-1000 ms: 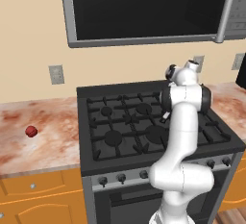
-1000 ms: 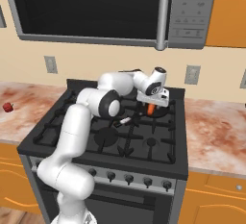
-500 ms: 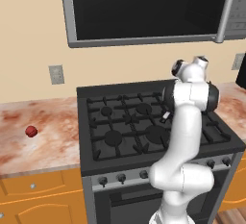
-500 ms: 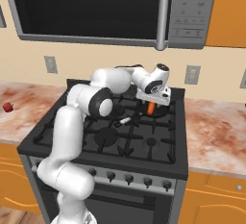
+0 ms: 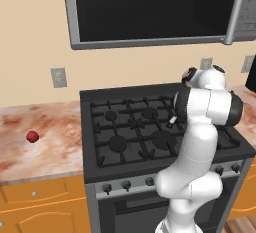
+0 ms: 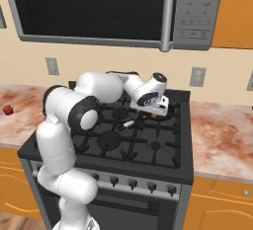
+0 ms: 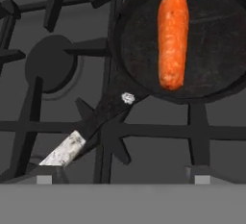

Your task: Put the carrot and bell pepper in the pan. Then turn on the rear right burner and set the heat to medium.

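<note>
I can read no brand name or label; the microwave (image 6: 99, 12) above the stove (image 5: 150, 127) has a dial and a button panel, but its markings are too small to make out.

My gripper (image 7: 120, 180) hangs over the rear right part of the stove with its fingers (image 7: 44, 179) wide apart and nothing between them. In the hand view the carrot (image 7: 173, 38) lies in the pan (image 7: 139, 40) at about one o'clock from the gripper, clear of both fingertips and lengthwise toward twelve. The pan's handle runs down toward seven o'clock, its pale end (image 7: 65, 151) just above my left fingertip. A round burner cap (image 7: 50, 64) sits under the grate at about ten o'clock from the gripper, beside the pan.

The bell pepper (image 5: 32, 136) rests on the bench (image 5: 45, 142) well to the left of the stove, far from the pan. In the right base view it shows as a small red lump (image 6: 8, 109) at the left edge.

The left base view has my own arm in front of the pan, so only the pale handle end (image 5: 172, 121) peeks out beside it. In the right base view the gripper (image 6: 157, 109) is low over the rear right grate, a sliver of orange (image 6: 153, 116) shows under it, and the handle (image 6: 125, 124) points toward the stove's middle. The hand view alone lays out the whole carrot inside the pan.
</note>
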